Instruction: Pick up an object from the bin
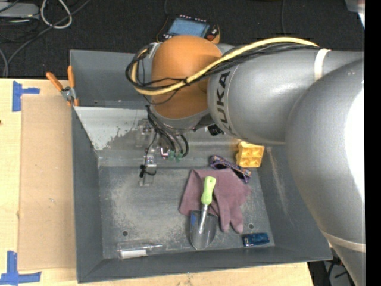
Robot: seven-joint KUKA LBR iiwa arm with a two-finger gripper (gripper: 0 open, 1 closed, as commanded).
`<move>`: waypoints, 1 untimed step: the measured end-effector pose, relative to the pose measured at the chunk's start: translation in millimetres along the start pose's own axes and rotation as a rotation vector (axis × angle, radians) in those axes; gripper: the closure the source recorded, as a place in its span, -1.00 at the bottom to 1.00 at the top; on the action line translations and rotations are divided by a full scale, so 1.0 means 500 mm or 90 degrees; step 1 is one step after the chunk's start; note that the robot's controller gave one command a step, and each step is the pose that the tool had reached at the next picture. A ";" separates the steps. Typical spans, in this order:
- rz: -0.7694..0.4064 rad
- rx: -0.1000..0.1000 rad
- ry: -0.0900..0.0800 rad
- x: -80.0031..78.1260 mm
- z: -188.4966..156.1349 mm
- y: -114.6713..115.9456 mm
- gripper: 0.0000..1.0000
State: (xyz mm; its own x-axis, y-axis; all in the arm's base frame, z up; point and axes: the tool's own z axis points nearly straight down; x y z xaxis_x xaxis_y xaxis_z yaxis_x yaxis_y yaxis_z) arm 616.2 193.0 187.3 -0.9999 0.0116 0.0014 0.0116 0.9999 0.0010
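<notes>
Mauve glove point(230, 196) — apart from gripper point(147, 168)

The arm point(280, 94) hides the bin's point(119, 207) far right corner and part of the yellow block point(250, 155); its bulk runs off the right edge; the green-handled trowel point(204, 216) covers part of the mauve glove point(231, 196); the small blue thing point(256, 239) is too small to name.
</notes>
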 end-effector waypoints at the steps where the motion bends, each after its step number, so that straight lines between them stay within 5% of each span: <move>1: 0.000 0.000 0.000 0.000 0.000 0.000 -1.00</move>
State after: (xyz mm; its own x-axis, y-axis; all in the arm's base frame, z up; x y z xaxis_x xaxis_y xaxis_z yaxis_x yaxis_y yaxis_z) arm 616.1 192.9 187.2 -0.9999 0.0118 0.0016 0.0118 0.9999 0.0009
